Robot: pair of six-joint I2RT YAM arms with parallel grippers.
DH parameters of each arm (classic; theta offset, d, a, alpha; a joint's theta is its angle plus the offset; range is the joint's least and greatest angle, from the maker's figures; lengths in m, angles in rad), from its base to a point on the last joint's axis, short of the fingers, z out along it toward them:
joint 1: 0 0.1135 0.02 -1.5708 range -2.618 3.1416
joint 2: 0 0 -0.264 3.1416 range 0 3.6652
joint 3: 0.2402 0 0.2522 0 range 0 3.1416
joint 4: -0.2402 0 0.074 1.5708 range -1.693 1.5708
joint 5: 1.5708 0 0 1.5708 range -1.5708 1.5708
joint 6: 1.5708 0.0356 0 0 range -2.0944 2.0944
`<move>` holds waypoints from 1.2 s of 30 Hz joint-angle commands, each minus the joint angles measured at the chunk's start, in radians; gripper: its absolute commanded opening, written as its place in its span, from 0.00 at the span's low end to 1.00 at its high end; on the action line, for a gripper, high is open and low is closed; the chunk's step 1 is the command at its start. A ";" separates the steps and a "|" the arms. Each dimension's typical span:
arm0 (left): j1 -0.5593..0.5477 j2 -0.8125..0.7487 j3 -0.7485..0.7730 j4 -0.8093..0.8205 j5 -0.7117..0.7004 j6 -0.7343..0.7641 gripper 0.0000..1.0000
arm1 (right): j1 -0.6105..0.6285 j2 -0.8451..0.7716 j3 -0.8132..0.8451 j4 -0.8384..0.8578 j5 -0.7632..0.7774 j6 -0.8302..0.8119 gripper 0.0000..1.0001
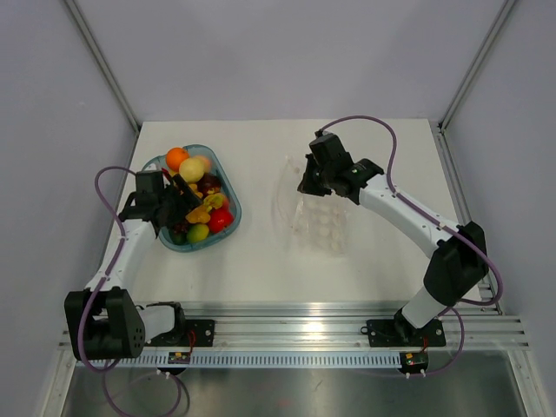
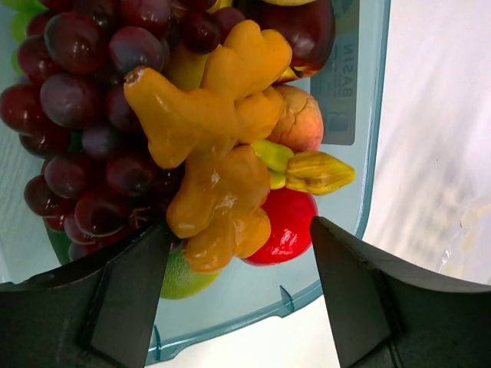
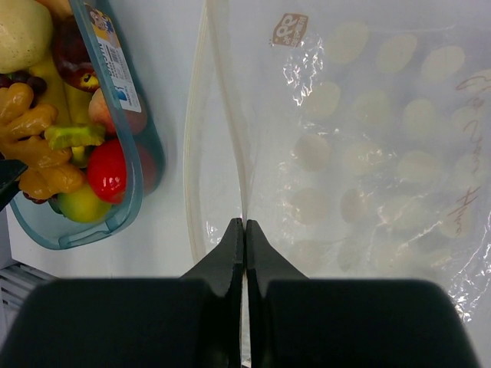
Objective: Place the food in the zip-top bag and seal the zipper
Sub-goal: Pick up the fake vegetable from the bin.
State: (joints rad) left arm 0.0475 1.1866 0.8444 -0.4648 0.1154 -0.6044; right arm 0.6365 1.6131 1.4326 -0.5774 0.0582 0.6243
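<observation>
The left gripper [image 2: 239, 230] is seen with its jaws spread wide and nothing held. It is poised over the bowl [image 2: 374, 138], astride an orange knobbly piece [image 2: 219, 176] of the food that lies on the grapes [image 2: 77, 100] and against a red fruit [image 2: 290, 222]. The right gripper [image 3: 245, 224] is closed tight, and the mouth edge of the zip-top bag [image 3: 368, 153] appears to be pinched at its tips, beside the zipper [image 3: 193, 153]. The bag is held up by its mouth edge, well apart from the bowl, and no food is seen in it (the pale ovals look like a print). Several failures can be expected. The knobbly piece could be caught off-centre and twisted out, since its shape is so irregular. Grapes or the red fruit could be dragged up with it. The thin film could be lost from the shut tips, and the mouth would then collapse. If both lips are pinched together, entry would be blocked
</observation>
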 commanded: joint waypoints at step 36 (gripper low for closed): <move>0.000 -0.142 0.084 -0.023 -0.054 0.052 0.00 | 0.002 0.039 0.065 -0.006 -0.046 -0.005 0.00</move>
State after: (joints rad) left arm 0.0475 1.0943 0.8490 -0.4469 0.0933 -0.6117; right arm 0.6365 1.6508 1.4528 -0.5816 0.0319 0.6250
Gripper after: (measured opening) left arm 0.314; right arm 0.017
